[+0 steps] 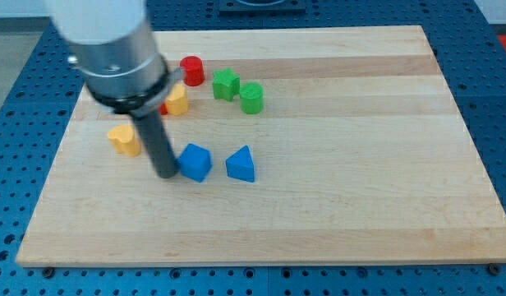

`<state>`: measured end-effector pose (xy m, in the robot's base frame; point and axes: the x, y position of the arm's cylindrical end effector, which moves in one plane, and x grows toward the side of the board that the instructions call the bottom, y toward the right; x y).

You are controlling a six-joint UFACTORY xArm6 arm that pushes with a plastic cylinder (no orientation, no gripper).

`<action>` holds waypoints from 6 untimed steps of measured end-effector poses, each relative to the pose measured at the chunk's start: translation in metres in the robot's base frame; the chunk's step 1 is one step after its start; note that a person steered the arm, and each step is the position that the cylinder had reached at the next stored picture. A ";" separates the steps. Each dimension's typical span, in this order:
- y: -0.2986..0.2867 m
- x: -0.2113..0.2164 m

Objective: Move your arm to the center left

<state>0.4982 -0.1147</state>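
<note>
Right now my tip (pixel 166 173) rests on the board (pixel 335 222), touching or just beside the blue cube (pixel 195 161) at its 9 o'clock; it is a bare rod, nothing to open or close. The center left lies toward 9 o'clock. A yellow block (pixel 124 140) sits close at 10 o'clock, so I judge a straight slide left should pass just below it.
</note>
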 end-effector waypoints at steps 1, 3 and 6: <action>0.074 -0.007; -0.061 0.015; -0.094 0.018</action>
